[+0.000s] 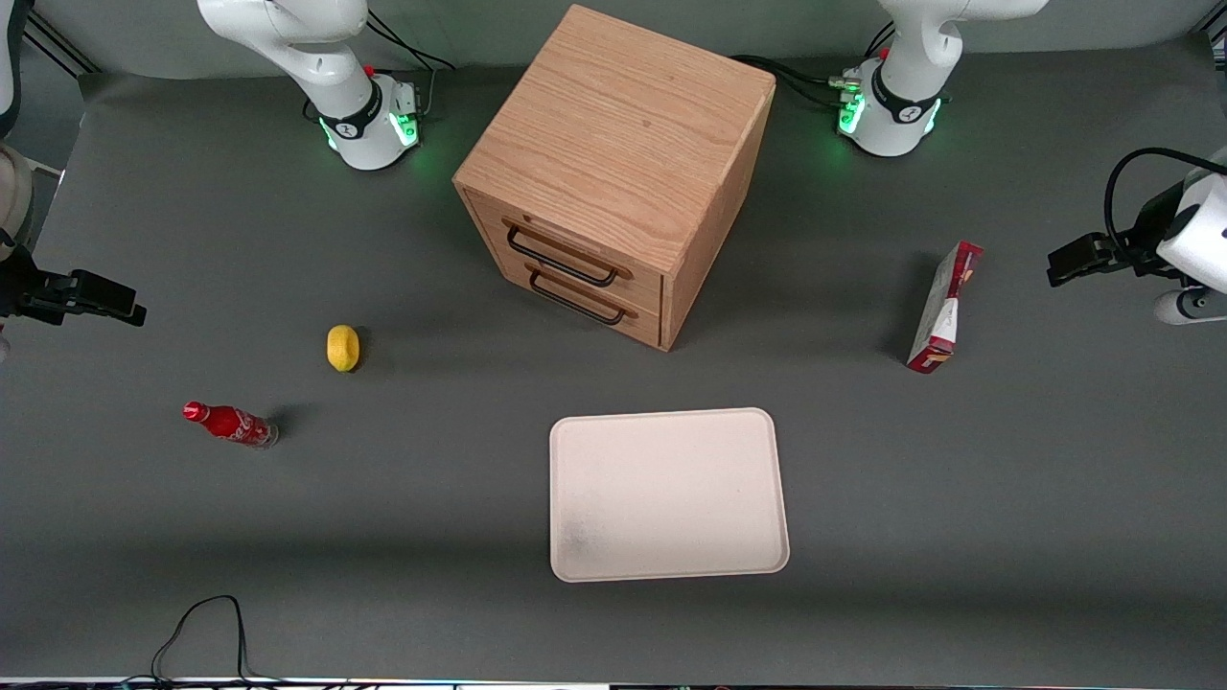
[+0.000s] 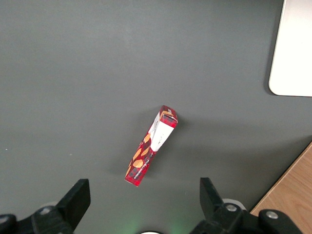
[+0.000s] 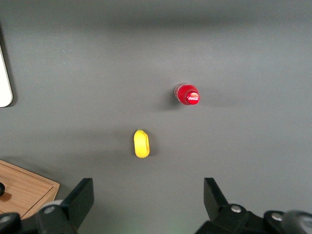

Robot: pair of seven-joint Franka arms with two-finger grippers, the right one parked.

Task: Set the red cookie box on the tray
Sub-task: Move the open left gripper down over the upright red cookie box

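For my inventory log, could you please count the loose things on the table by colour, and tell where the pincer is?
Red: 2, the red cookie box and cola bottle
Yellow: 1, lemon
Cream-white: 1, tray
Wood-brown: 1, drawer cabinet
Total: 5
The pincer hangs open above the box.

cola bottle | white script logo, likely Coca-Cola | other print unreadable

Grey table: tray, red cookie box, drawer cabinet

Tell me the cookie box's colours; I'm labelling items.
Red cookie box: red with orange cookie pictures and a white panel, clearest in the left wrist view.
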